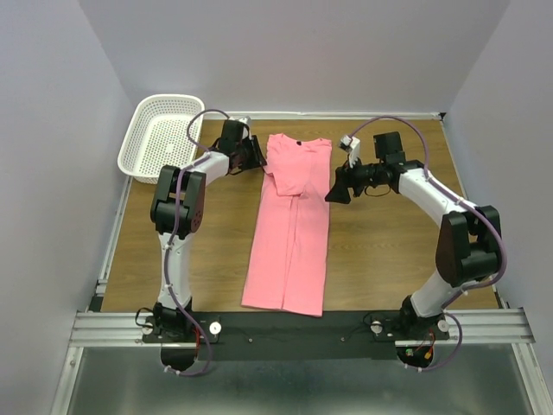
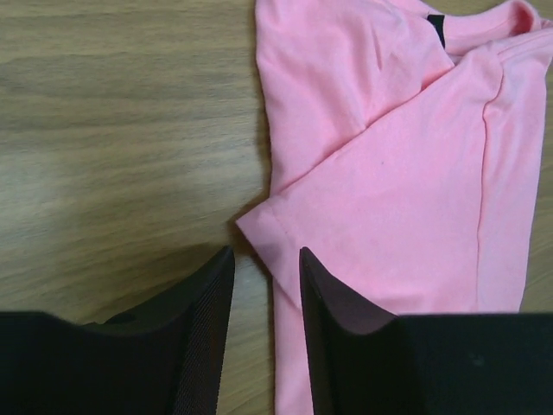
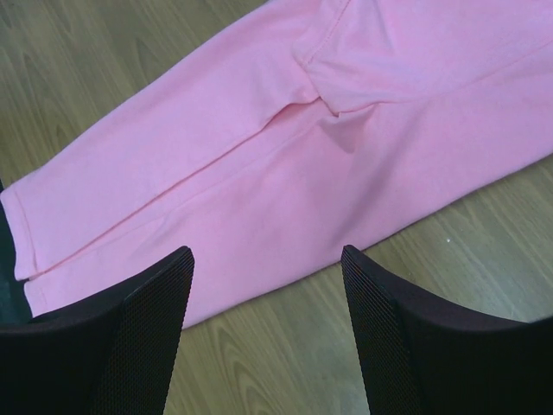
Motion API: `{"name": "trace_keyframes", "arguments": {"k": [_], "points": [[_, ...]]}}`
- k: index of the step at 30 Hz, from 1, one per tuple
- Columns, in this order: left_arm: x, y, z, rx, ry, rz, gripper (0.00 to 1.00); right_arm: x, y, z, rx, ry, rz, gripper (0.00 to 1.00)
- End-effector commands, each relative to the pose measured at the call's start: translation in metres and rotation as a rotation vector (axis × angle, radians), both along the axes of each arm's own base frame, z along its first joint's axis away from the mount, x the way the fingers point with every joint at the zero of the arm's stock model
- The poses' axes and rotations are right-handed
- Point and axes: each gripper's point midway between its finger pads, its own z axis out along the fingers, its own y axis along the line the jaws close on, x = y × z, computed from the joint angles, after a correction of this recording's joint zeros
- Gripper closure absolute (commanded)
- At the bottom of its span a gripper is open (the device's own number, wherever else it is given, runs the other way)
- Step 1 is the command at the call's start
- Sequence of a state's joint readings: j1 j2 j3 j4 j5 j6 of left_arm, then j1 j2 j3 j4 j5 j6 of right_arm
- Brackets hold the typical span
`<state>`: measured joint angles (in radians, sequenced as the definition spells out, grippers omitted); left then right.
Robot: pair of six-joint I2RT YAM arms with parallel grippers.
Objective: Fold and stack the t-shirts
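Left wrist: pincer [image 2: 265,255] astride t-shirt [image 2: 389,173] edge; jaws parted

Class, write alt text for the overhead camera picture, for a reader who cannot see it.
A pink t-shirt, folded into a long narrow strip, lies lengthwise on a wooden table. The robot's left gripper and right gripper flank its collar end; a white basket sits at the far left corner.

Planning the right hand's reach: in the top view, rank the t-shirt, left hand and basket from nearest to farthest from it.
1. t-shirt, right beside the right hand
2. left hand, across the t-shirt
3. basket, far left corner
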<state>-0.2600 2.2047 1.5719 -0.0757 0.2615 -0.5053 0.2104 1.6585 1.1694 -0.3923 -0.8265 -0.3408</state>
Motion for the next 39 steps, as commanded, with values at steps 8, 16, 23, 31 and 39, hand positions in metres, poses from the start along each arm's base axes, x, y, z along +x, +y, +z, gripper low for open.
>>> {"name": "trace_keyframes", "arguments": {"k": [8, 16, 23, 31, 39], "points": [[0.006, -0.010, -0.015, -0.036, 0.053, -0.025, 0.64, -0.021, 0.004, 0.014, 0.038, 0.010, 0.033, 0.23], [0.019, 0.002, 0.001, 0.020, -0.001, 0.029, 0.74, -0.026, 0.007, 0.014, 0.056, 0.026, 0.049, 0.23], [0.029, 0.002, 0.022, 0.034, -0.057, 0.024, 0.80, -0.028, 0.008, 0.011, 0.061, 0.041, 0.052, 0.24], [0.028, -0.008, 0.029, 0.002, -0.073, -0.031, 1.00, -0.027, 0.007, 0.010, 0.060, 0.046, 0.048, 0.24], [0.024, -0.026, 0.062, -0.041, -0.166, -0.114, 1.00, -0.026, 0.006, 0.010, 0.055, 0.045, 0.043, 0.24]]}}
